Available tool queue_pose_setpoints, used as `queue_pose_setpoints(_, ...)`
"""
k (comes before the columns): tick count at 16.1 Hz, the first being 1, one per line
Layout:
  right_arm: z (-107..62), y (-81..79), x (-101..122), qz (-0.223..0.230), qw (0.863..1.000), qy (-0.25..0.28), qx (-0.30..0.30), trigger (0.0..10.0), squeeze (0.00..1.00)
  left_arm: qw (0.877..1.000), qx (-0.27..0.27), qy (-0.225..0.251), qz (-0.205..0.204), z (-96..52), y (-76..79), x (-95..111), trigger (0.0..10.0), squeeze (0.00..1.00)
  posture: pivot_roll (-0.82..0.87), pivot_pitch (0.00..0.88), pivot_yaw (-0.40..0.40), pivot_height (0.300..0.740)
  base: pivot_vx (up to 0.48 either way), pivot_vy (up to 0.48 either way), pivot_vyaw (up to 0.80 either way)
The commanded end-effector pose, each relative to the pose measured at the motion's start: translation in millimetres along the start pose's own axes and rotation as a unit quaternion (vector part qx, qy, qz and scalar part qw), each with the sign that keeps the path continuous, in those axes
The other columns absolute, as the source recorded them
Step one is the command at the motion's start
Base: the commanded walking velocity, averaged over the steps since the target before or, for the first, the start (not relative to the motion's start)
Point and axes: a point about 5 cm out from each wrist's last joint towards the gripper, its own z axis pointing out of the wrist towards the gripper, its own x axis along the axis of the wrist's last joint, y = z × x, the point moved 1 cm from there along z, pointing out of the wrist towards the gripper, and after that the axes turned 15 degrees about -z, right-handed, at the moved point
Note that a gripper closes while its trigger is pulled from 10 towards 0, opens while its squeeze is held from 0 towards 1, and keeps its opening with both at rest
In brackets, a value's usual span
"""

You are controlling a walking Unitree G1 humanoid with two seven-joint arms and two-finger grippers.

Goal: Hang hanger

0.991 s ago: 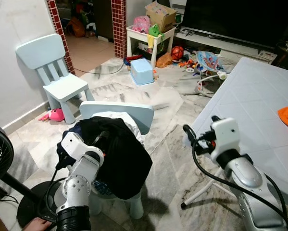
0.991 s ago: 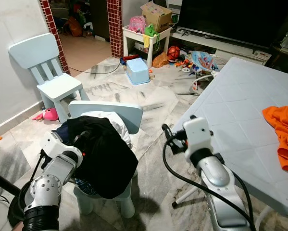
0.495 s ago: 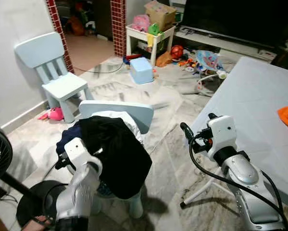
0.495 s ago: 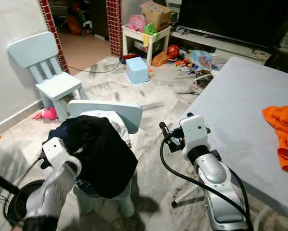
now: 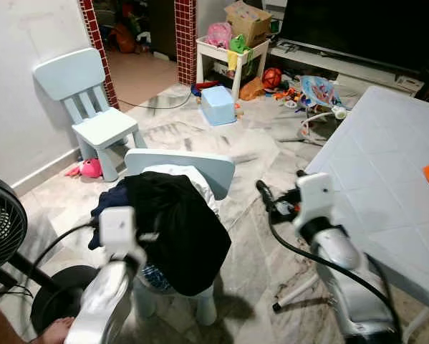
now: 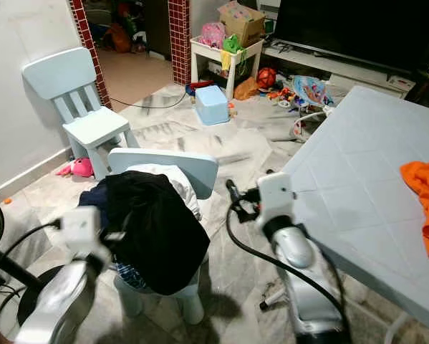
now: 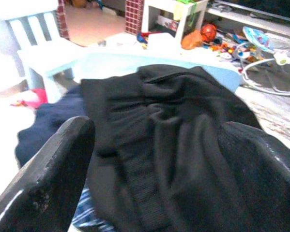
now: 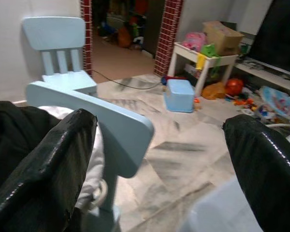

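L gripper (image 7: 149, 159) sits just short of the black garment (image 5: 178, 229), fingers (image 7: 48, 174) wide apart w/ nothing between them, not touching cloth; prob. lined up to reach into the pile. That garment is draped over the near chair (image 5: 193, 170) on top of white and navy clothes, heaped on the seat and back. No hanger can be made out; may be buried under the clothes, can't tell. R gripper (image 8: 154, 159) is held up beside the chair back, near the table (image 5: 386, 165) edge, fingers also wide apart and empty, likely waiting. Further off: orange cloth (image 6: 425, 193) on the table, a second chair (image 5: 92, 107) by the wall, blue box (image 5: 218, 105) and toys near the TV.
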Motion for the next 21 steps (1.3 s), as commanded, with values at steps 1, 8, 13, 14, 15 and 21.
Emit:
queue_pose_setpoints(1, 7.4, -5.3, 4, 0.007, 1.000, 0.012, 0.011, 10.0, 0.00, 1.000, -0.007, 0.023, 0.018, -3.2, -2.9, 10, 10.0, 0.00, 0.00, 0.000, -0.055, 0.740, 0.000, 0.000, 0.00)
queue_pose_setpoints(8, 37.1, -14.2, 17, 0.039, 0.997, 0.040, 0.058, 10.0, 0.00, 0.998, -0.019, 0.032, 0.059, -31.5, -1.7, 2, 10.0, 0.00, 0.10, 0.000, -0.187, 0.740, 0.000, 0.000, 0.00)
queue_pose_setpoints(13, 43.5, -23.6, 15, 0.058, 0.996, 0.043, 0.060, 10.0, 0.00, 0.997, 0.003, 0.053, 0.053, -31.0, 0.9, 8, 10.0, 0.00, 0.14, 0.000, -0.154, 0.740, 0.000, 0.000, 0.00)
queue_pose_setpoints(14, 43.1, -24.1, 14, 0.065, 0.996, 0.041, 0.051, 10.0, 0.00, 0.997, 0.019, 0.056, 0.047, -31.4, -4.2, 9, 10.0, 0.00, 0.13, 0.000, -0.142, 0.740, 0.000, 0.000, 0.00)
queue_pose_setpoints(15, 39.4, -23.4, 11, 0.069, 0.996, 0.034, 0.037, 10.0, 0.00, 0.997, 0.031, 0.059, 0.046, -32.4, -9.1, 11, 10.0, 0.00, 0.11, 0.000, -0.133, 0.740, 0.000, 0.000, 0.00)
queue_pose_setpoints(21, 29.5, -3.4, 2, 0.026, 0.999, 0.023, 0.022, 10.0, 0.00, 0.998, 0.020, 0.049, 0.026, -21.9, -0.6, 3, 10.0, 0.00, 0.03, 0.000, -0.123, 0.740, 0.000, 0.000, 0.27)
